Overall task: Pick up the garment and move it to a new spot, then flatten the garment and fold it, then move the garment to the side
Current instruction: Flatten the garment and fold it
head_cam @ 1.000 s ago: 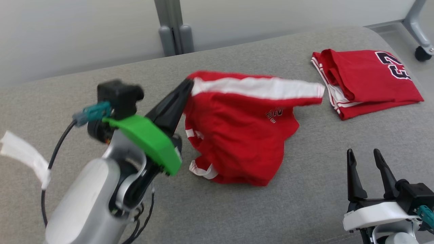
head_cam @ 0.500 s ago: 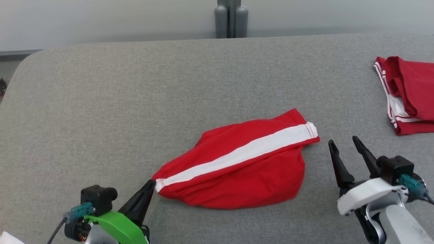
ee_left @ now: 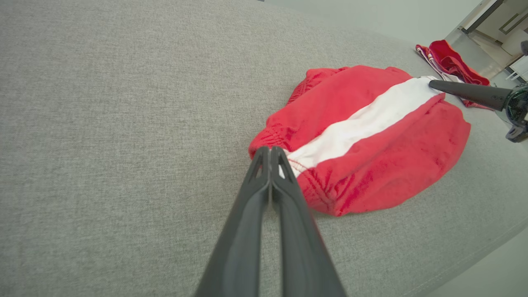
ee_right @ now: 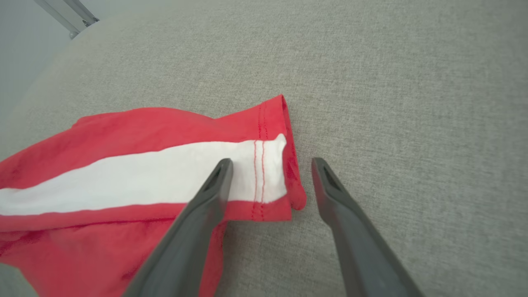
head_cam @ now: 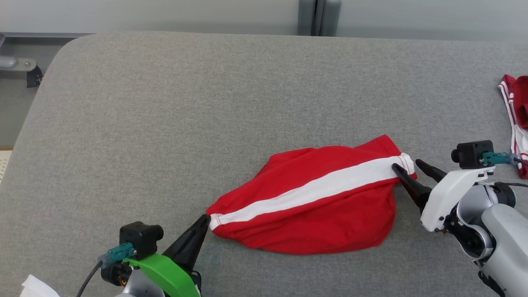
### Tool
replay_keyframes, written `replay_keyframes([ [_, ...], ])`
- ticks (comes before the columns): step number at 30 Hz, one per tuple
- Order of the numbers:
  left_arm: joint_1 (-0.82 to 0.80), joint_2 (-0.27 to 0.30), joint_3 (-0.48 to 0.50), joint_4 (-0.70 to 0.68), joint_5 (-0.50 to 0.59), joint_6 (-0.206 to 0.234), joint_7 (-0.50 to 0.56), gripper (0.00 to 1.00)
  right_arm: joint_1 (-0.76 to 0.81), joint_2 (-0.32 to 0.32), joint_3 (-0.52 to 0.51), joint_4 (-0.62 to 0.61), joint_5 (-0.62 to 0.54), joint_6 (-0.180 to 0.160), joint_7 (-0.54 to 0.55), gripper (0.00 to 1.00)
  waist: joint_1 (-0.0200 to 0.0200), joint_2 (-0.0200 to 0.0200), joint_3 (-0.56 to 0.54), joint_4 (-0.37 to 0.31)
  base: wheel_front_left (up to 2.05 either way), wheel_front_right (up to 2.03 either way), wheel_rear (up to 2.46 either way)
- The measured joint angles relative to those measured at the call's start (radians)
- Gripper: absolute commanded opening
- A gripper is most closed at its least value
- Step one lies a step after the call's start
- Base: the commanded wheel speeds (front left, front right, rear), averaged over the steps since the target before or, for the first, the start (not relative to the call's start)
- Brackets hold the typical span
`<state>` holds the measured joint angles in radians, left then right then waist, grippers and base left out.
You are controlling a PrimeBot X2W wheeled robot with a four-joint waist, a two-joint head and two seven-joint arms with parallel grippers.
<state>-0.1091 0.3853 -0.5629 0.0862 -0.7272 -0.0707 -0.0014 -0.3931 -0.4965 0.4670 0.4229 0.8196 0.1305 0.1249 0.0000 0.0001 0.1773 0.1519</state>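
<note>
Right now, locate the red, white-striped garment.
The garment lies lower centre-right in the head view on the grey cushion, between the left gripper and right gripper.

Bare grey bench (head_cam: 185,115) runs wide along the far side and the left, open for passage. The red garment (head_cam: 321,206) heaps centre-right. The left hand (head_cam: 204,218) pinches its near-left corner. The right hand (head_cam: 406,164), fingers apart, straddles its far-right hem. A second red garment (head_cam: 517,119) crowds the right edge, near that wrist.
</note>
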Motion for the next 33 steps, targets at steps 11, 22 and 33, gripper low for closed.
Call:
replay_keyframes([
  [11,-0.167,-0.015,0.013,0.003,0.068,-0.022,-0.093,0.00,-0.079,-0.111,0.023,-0.094,0.087,0.000,-0.129,0.00,0.0000,0.0000,0.017,0.004,0.00,0.00,0.00],
  [22,-0.954,0.005,0.038,0.086,0.120,-0.058,-0.042,0.00,-0.699,-0.191,-0.088,-0.130,-0.079,0.000,-0.246,0.00,0.0000,0.0000,0.169,-0.074,0.00,0.00,0.00],
  [33,-1.373,-0.058,-0.132,0.276,0.096,-0.059,-0.239,0.00,-1.009,-0.159,-0.175,-0.075,-0.291,0.000,-0.361,0.00,0.0002,0.0000,0.337,-0.186,0.00,0.00,0.00],
])
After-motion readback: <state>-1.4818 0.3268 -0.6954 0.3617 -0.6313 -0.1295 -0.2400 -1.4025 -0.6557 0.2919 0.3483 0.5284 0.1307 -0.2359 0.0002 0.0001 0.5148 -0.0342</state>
